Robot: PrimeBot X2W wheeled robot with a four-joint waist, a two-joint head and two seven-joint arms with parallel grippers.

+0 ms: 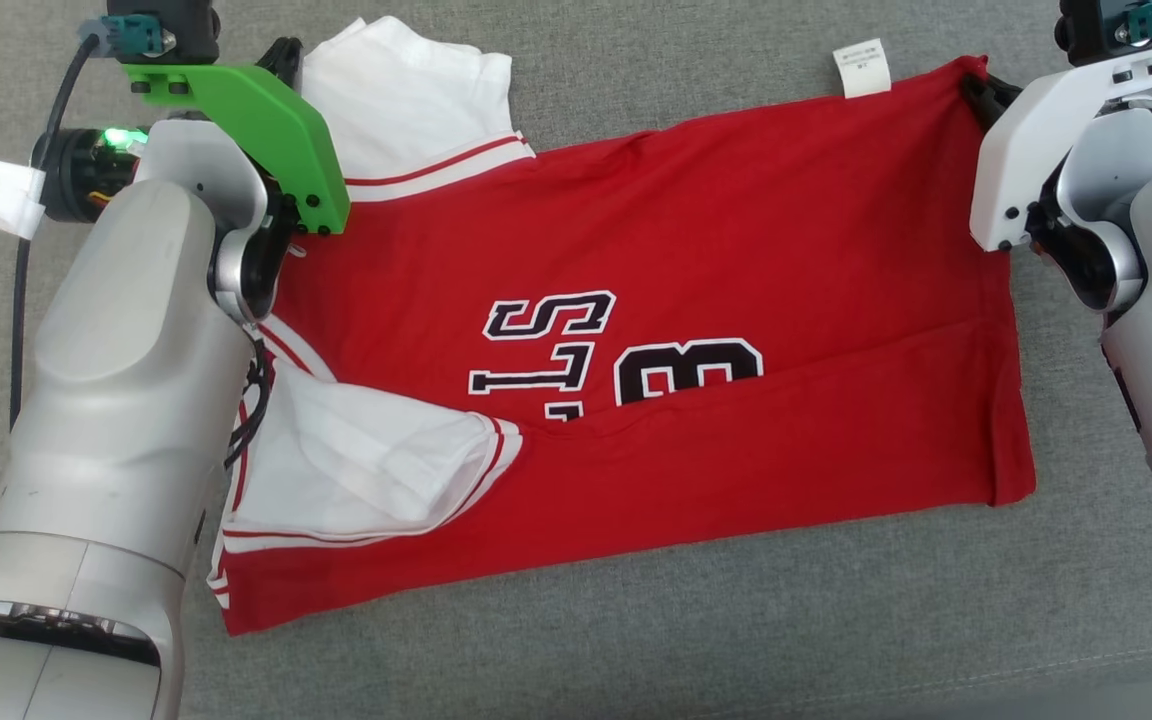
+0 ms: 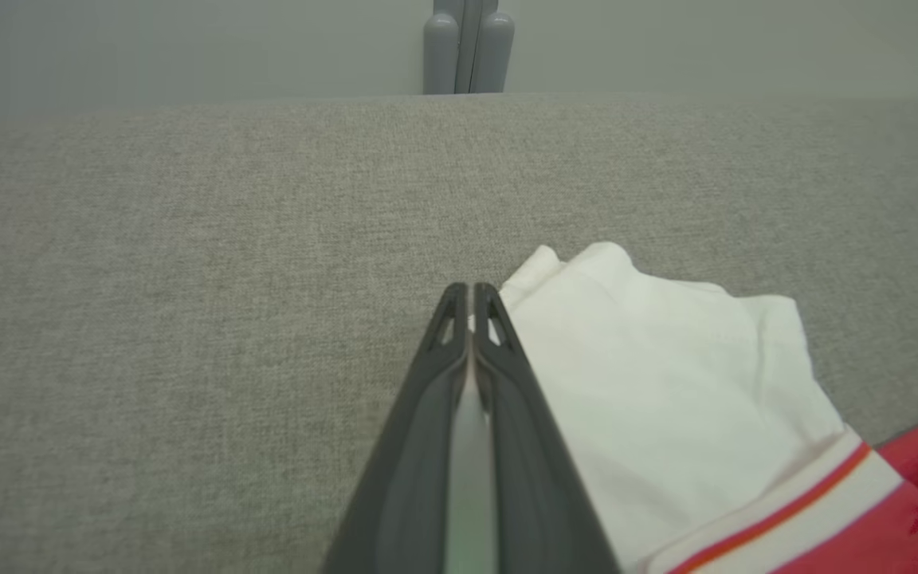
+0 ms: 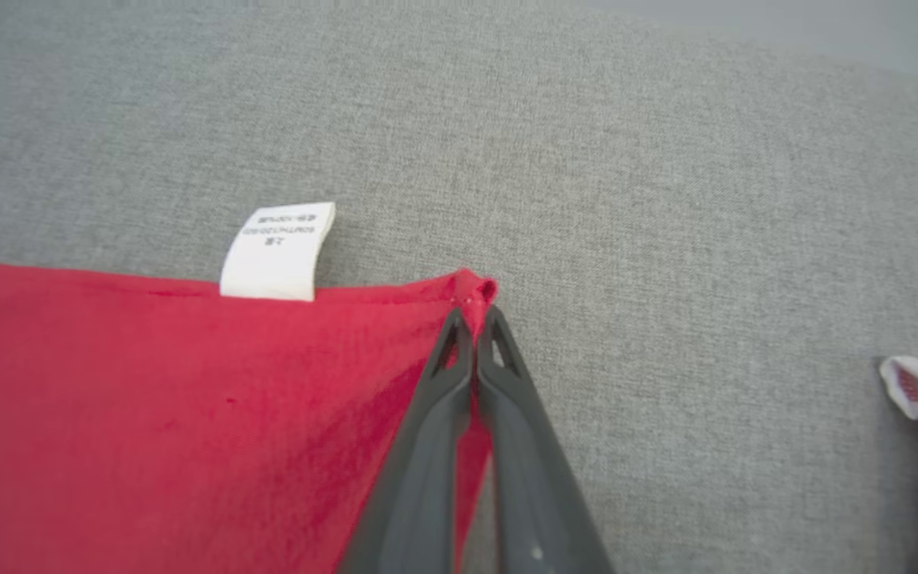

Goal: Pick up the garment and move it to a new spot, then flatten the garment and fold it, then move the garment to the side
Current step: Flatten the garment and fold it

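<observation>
Garment (image 1: 656, 300) pinched by left fingers (image 2: 419, 446) and right fingers (image 3: 427, 430)

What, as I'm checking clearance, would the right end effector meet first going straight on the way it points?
The right end effector is shut on the corner of the red fabric jersey; beyond it lies bare grey woven upholstery, probably grazed at a shallow angle. The white care label sits aside.
</observation>
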